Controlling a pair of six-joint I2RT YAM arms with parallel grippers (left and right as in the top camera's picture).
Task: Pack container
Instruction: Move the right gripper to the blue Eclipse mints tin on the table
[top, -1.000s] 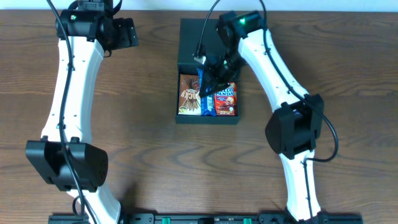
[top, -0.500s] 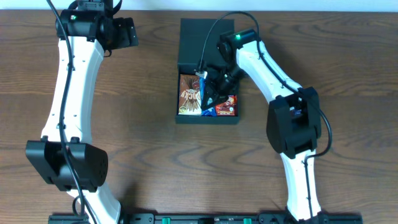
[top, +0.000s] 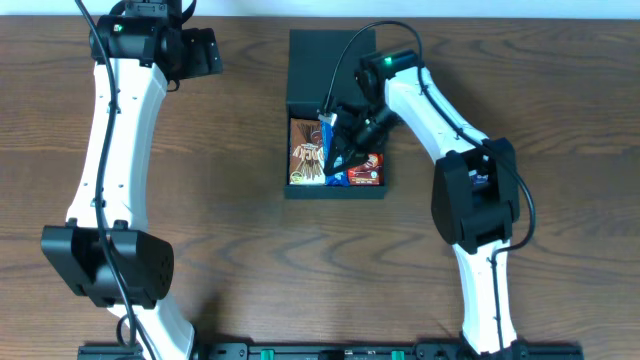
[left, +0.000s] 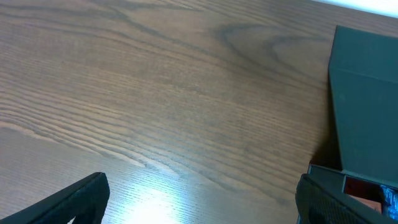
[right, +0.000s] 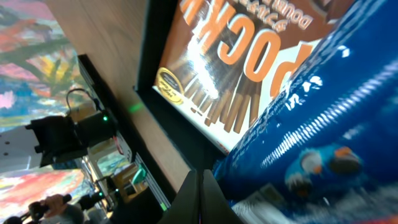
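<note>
Status: left gripper (top: 205, 52) is spread and empty at the far left of the table (left: 155, 93), well apart from the box (top: 320, 65), which sits mid-table with its flap laid back and Pocky (top: 305, 152), blue packet (right: 323, 112) and red packet (top: 368, 168) in the tray. Right gripper (top: 345, 145) is down in the tray at the blue packet; can't tell whether it pinches it or is just pressed together. Box looks like light, stiff-walled cardboard, likely to slide on wood, so I'd take the flap by its free edge and brace a wall.

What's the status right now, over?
Left end effector open over table. Right end effector looks shut, down in box at blue packet. Box open, Pocky and red packet inside. No obstruction seen.
</note>
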